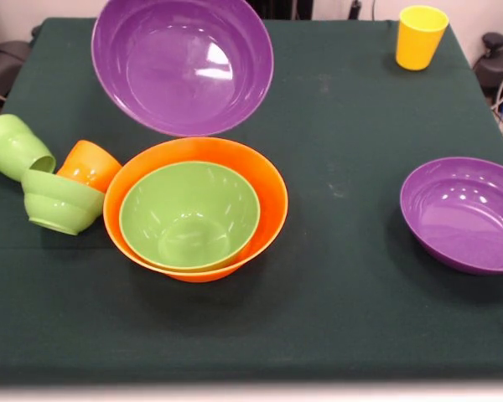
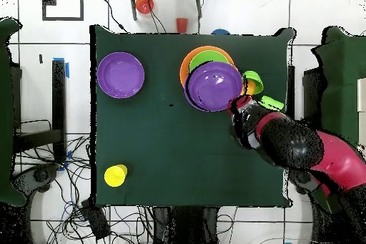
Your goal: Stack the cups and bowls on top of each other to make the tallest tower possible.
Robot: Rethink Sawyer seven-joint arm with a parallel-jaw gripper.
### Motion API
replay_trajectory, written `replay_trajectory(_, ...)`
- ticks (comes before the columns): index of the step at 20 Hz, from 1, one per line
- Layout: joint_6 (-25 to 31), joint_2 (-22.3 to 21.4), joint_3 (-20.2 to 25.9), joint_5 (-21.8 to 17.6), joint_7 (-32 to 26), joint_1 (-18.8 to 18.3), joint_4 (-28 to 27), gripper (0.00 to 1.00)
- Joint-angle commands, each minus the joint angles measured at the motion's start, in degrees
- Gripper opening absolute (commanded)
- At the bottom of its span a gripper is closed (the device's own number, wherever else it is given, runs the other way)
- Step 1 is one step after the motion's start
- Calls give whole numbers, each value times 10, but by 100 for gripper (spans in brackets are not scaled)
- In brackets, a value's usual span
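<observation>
Above the tabletop (image 1: 344, 276), a purple bowl (image 1: 183, 63) hangs tilted over the orange bowl (image 1: 272, 205), which has a green bowl (image 1: 189, 214) nested inside. The claw (image 2: 236, 105) grips the raised bowl's rim. A second purple bowl (image 1: 463, 213) and the yellow cup (image 1: 420, 37) sit well apart.

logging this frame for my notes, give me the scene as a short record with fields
surface: dark green tablecloth
stack: medium light green bowl nested in large orange bowl
lifted item: purple bowl raised and tilted beyond the stack, at the arm's end
other purple bowl: alone, upright
yellow cup: upright at a far corner
side cluster: light green cup, orange cup, small light green bowl, all tipped over
claw: closed on the raised bowl's rim
</observation>
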Motion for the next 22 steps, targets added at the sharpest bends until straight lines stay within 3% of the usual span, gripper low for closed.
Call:
replay_trajectory(1, -3, 40, 72, -72, -164, -1, -34, 0)
replay_trajectory(14, -16, 43, 100, -121, -111, -10, -37, 0)
replay_trajectory(18, -1, 33, 114, -123, -115, -13, -43, 0)
replay_trajectory(22, -28, 42, 130, -160, -137, -17, -60, 0)
